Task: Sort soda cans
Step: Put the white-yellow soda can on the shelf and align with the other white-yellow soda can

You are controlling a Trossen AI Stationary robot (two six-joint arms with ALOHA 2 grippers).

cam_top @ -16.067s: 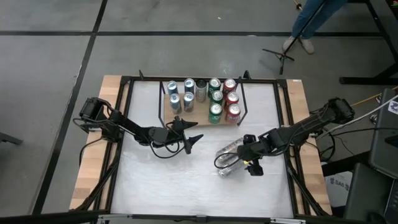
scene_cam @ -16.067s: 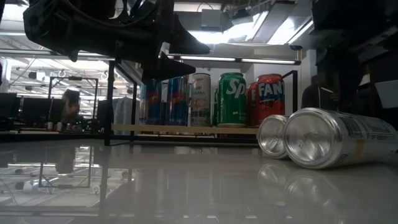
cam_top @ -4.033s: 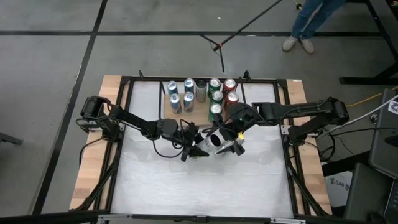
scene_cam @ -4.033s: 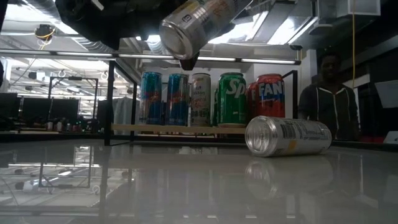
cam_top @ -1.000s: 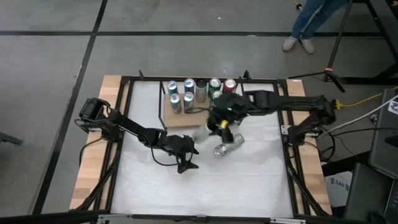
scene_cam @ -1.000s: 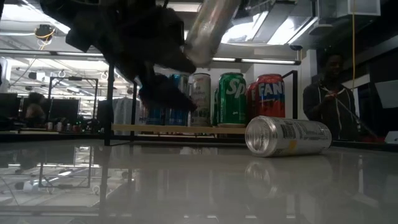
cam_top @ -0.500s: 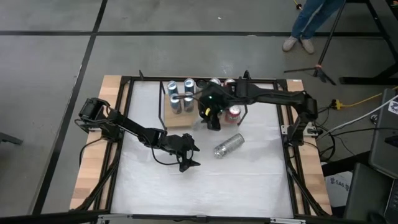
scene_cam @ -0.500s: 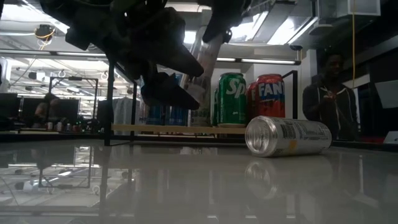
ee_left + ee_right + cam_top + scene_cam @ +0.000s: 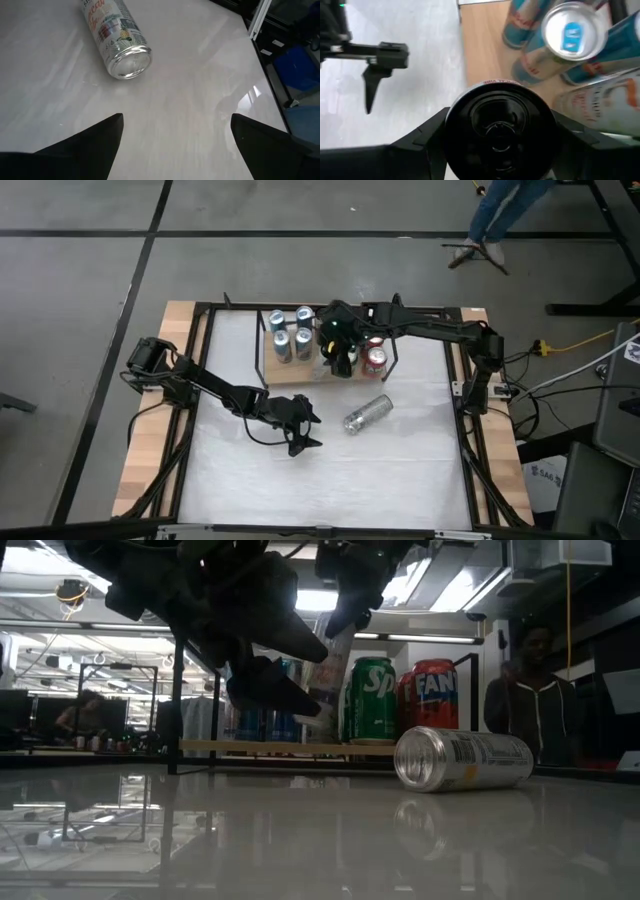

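Cans stand upright on the wooden tray (image 9: 283, 370) at the counter's far side: blue-and-silver cans (image 9: 289, 333) left, a red can (image 9: 376, 361) right. The right gripper (image 9: 338, 356) reaches over the tray, jaws clamped on a can (image 9: 500, 129) held end-up. The left gripper (image 9: 303, 435) hovers mid-counter, jaws apart, just beside a silver can (image 9: 367, 414) lying on its side, axis diagonal.

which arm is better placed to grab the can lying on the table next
Left, most likely. The left gripper hovers open over the table just beside the lying silver can, which sits right ahead of it in its wrist view. The right gripper is busy at the wooden tray, shut on a can.
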